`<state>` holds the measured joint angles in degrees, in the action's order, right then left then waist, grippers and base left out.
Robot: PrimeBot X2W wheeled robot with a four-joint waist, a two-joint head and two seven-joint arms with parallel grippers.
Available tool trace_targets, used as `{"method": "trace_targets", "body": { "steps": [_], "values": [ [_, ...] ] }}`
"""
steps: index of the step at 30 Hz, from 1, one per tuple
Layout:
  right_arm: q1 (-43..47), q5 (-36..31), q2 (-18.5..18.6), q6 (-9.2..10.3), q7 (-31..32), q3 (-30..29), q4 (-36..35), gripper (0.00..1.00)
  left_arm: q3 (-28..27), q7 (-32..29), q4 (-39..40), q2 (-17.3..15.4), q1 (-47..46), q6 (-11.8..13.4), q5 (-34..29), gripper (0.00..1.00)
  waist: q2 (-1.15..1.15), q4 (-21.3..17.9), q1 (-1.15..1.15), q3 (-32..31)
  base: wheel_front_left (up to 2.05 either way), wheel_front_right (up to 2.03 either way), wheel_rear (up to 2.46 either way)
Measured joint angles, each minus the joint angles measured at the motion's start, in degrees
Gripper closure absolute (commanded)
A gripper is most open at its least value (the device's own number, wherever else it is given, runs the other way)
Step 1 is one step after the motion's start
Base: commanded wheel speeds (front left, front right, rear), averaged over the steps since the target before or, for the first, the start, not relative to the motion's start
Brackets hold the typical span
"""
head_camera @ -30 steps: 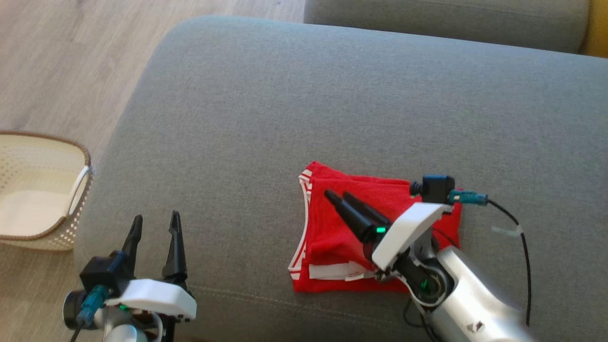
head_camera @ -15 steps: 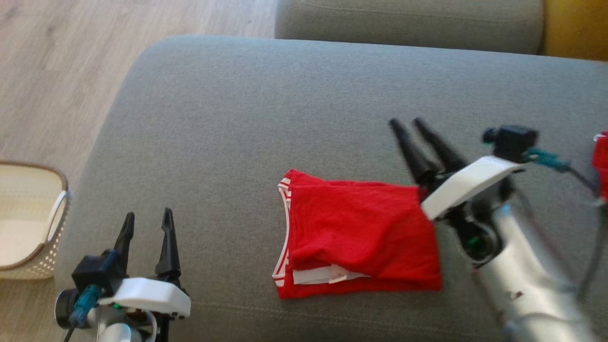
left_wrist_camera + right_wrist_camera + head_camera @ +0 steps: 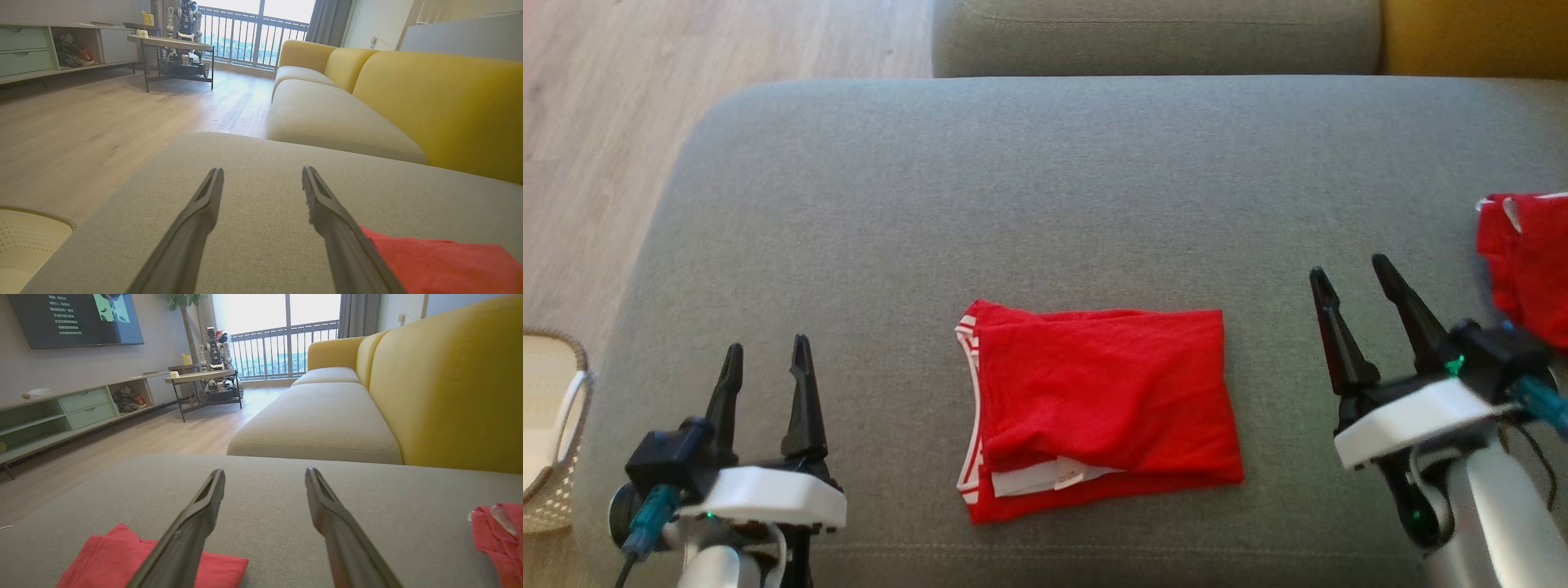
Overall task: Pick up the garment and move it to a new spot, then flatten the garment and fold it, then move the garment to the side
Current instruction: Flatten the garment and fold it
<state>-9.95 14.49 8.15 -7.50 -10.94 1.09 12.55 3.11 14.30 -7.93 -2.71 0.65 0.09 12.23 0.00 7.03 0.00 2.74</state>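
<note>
The red garment point(image 3: 1103, 404) lies folded in a neat rectangle by the middle of the grey cushion's point(image 3: 1045, 188) front edge, so the folding looks done and only the move aside seems left. Both grippers flank it without touching it, jaws wide and empty, likely ready for that pickup. The left gripper point(image 3: 768, 347) is near the front left corner, and the right gripper point(image 3: 1346, 265) is toward the right edge, just short of another red cloth point(image 3: 1527, 261).
</note>
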Motion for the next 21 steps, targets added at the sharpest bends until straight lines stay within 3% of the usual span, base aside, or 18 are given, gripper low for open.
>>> {"method": "trace_targets", "body": {
  "steps": [8, 21],
  "values": [
    [5.08, -2.41, -3.38, 0.00, -1.45, -3.42, -0.12, 0.00, 0.78, 0.00, 0.31, 0.00, 0.24, 0.14, 0.12, 0.00, 0.00, -1.98, 0.00, -0.38, 0.00, 0.00, 0.00],
    [5.96, -3.47, -4.66, 0.00, -2.53, -4.19, 0.65, 0.00, 1.57, 0.00, 0.19, 0.00, 2.03, 0.42, 0.12, 0.00, 0.00, -2.61, 0.00, -1.32, 0.00, 0.00, 0.00]
  ]
}}
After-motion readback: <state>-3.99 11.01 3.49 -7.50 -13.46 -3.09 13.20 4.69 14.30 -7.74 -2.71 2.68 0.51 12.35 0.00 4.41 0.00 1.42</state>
